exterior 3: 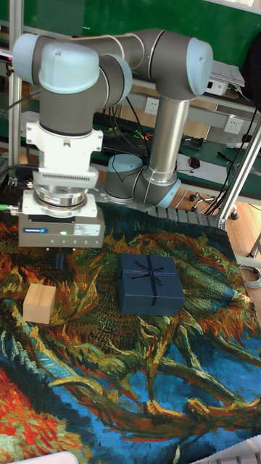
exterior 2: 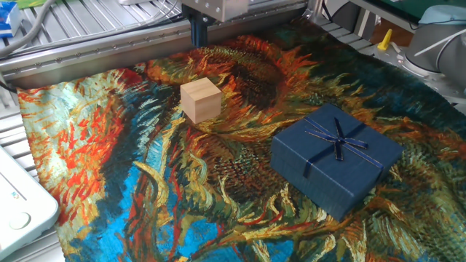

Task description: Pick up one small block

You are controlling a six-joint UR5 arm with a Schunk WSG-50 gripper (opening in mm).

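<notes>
The small block [exterior 2: 201,100] is a pale tan wooden cube standing on the painted cloth, left of centre; in the tall fixed view the small block [exterior 3: 39,302] lies at the left. My gripper [exterior 2: 198,30] hangs above the cloth's far edge, just behind the block and apart from it. Two dark fingers show below its grey body. In the tall fixed view the gripper [exterior 3: 59,259] sits above and slightly right of the block, and its fingers are too dark to tell their gap. Nothing is held.
A navy gift box [exterior 2: 336,159] with a ribbon bow lies right of the block. A metal rail [exterior 2: 109,54] runs along the cloth's far edge. A white device [exterior 2: 18,204] sits at the left front corner.
</notes>
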